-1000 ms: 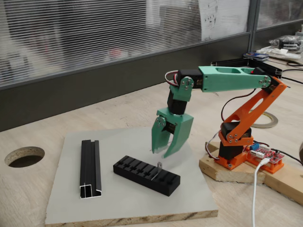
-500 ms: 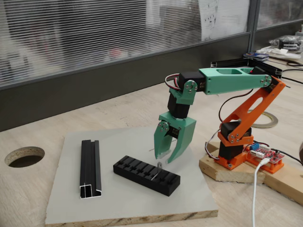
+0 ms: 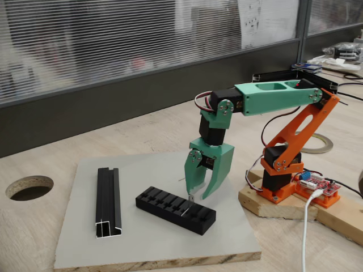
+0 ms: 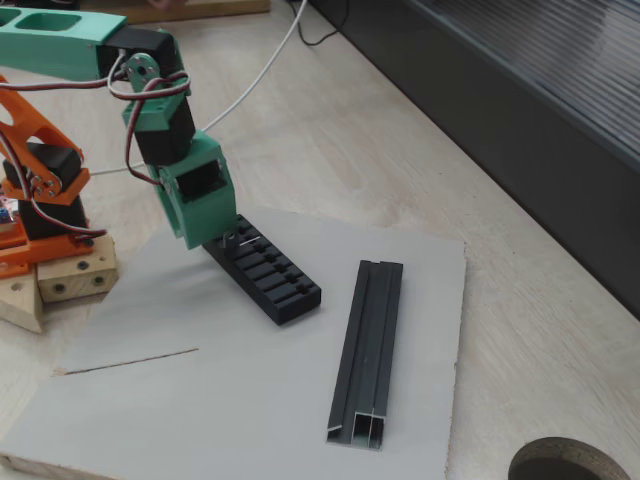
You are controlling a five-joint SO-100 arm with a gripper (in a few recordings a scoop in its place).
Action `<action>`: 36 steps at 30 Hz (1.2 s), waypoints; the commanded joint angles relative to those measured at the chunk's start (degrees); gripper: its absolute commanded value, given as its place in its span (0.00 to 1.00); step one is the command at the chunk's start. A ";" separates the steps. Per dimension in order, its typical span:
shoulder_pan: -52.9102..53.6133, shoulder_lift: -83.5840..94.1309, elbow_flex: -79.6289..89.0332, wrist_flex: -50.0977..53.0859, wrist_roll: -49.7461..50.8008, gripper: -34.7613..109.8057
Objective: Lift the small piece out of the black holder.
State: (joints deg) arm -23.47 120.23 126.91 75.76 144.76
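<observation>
The black holder (image 3: 168,205) (image 4: 268,275) lies slanted on the grey board. The small piece (image 3: 191,199) is a thin grey strip in a slot near the holder's end closest to the arm, with its bent tab (image 4: 231,240) sticking up. My green gripper (image 3: 198,196) (image 4: 222,243) points down over that end of the holder. It is open, one finger on each side of the tab. Whether the fingertips touch the tab or the holder I cannot tell.
A long glossy black rail (image 3: 108,201) (image 4: 368,345) lies on the grey board (image 3: 142,241) beside the holder. A thin grey line (image 4: 125,362) marks the board. A round hole (image 3: 29,187) is cut in the table. The orange arm base (image 3: 282,184) sits on a wooden block.
The gripper has moved only slightly, staying low near the tab at the holder's near end. The holder and the strip have not moved.
</observation>
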 commanded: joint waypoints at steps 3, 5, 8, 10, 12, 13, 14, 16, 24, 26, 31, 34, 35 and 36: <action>-0.79 0.00 -0.18 -0.70 0.62 0.39; -0.79 0.09 -0.18 -0.70 0.62 0.39; -0.79 0.18 -0.26 -0.70 0.62 0.39; -0.79 0.44 -0.26 -0.70 0.62 0.39; -0.79 0.53 -0.26 -0.70 0.62 0.39; -0.79 0.35 -0.35 -0.70 0.62 0.39; -0.79 0.09 -0.35 -0.79 0.62 0.39; -0.70 0.09 -0.35 -0.79 0.62 0.39; 0.00 0.00 -0.35 -0.79 0.62 0.39; 2.11 0.00 -0.35 -0.79 0.53 0.39; 4.57 0.53 -0.18 -0.70 0.00 0.39; 4.13 0.00 -0.26 -0.70 0.18 0.39; 4.04 0.00 -0.26 -0.70 0.26 0.39; 4.04 -0.09 -0.26 -0.70 0.35 0.39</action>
State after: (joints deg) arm -18.98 120.15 126.91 74.88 144.58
